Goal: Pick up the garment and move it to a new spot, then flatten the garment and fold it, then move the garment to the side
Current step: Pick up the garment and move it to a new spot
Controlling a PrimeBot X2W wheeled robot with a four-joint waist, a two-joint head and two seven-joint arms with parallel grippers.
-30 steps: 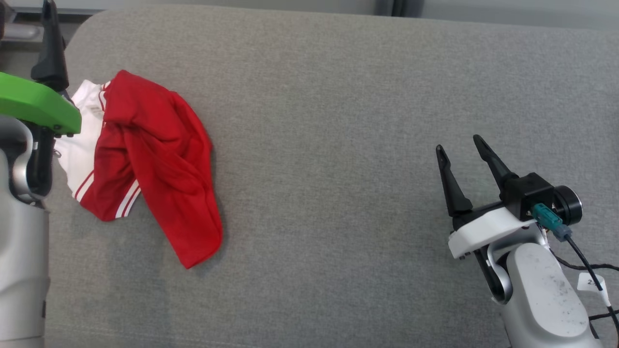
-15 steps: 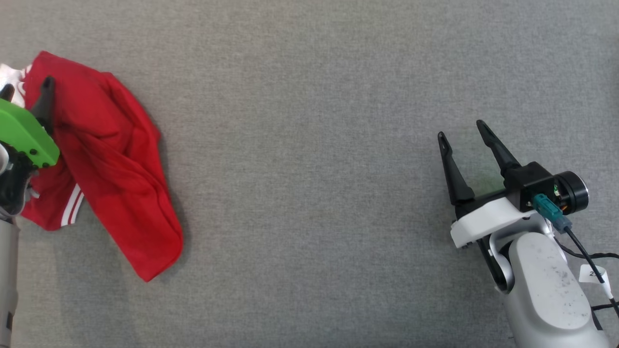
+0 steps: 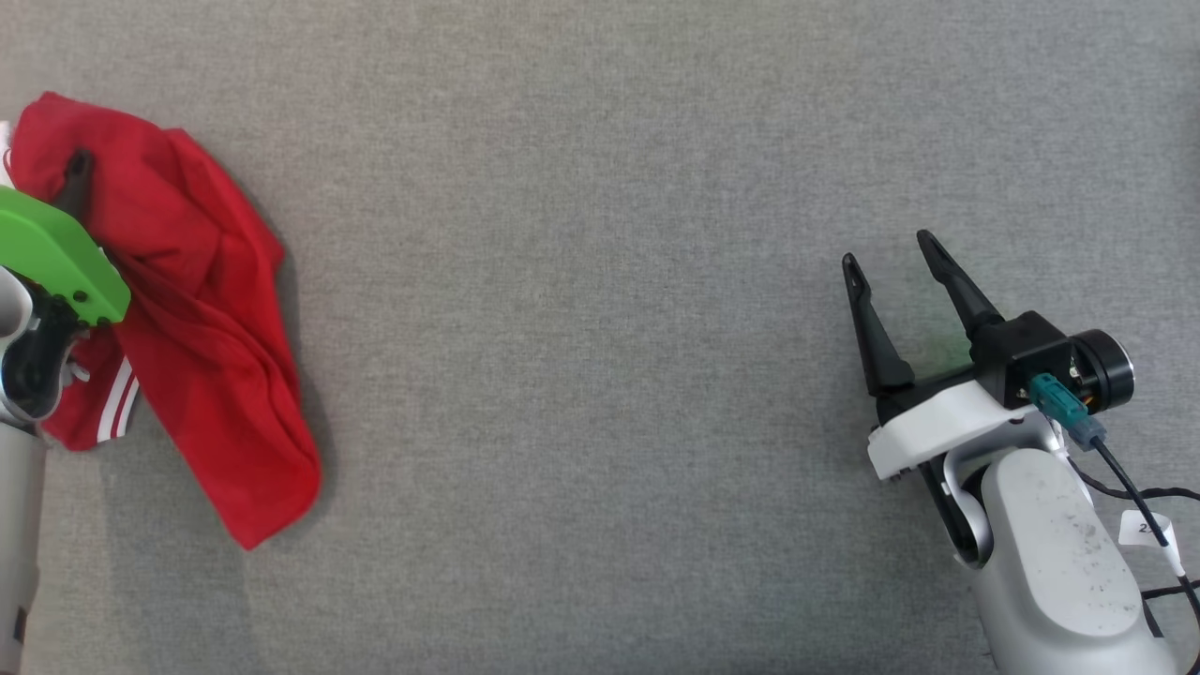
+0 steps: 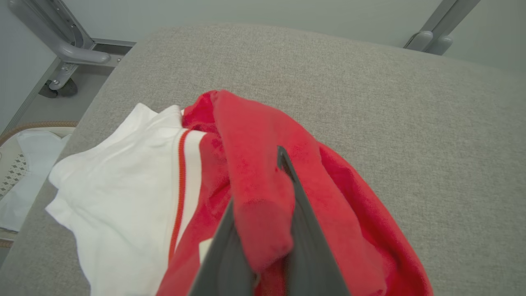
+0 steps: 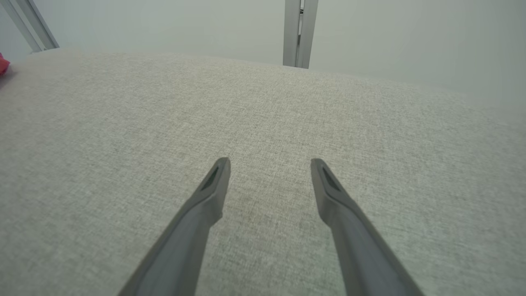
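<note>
Surface: a broad padded surface covered in light grey woven fabric (image 3: 600, 281) spans the whole head view. Its rounded far edge runs across the top of both wrist views.
Garment: the crumpled red knit garment with white panels and red-and-white striped trim (image 3: 206, 375) lies on the surface at the far left of the head view, from the upper left down to a pointed end at the lower left. In the left wrist view its white part spreads left of centre, and the red part fills the centre and lower right.
Right gripper: the right gripper (image 3: 889, 251) sits at the lower right of the head view. Its 2 dark fingers are spread wide with nothing between them, over bare fabric and well apart from the garment.
Left gripper: the left gripper (image 4: 261, 176) is at the bottom centre of the left wrist view, with its 2 fingers pinched on a raised fold of the red cloth.
Cover: a bright green plastic cover (image 3: 56, 253) on the left wrist overlaps the garment at the left edge.
Tag: a small white paper tag (image 3: 1146, 530) hangs on a black cable (image 3: 1125, 497) at the lower right edge.
</note>
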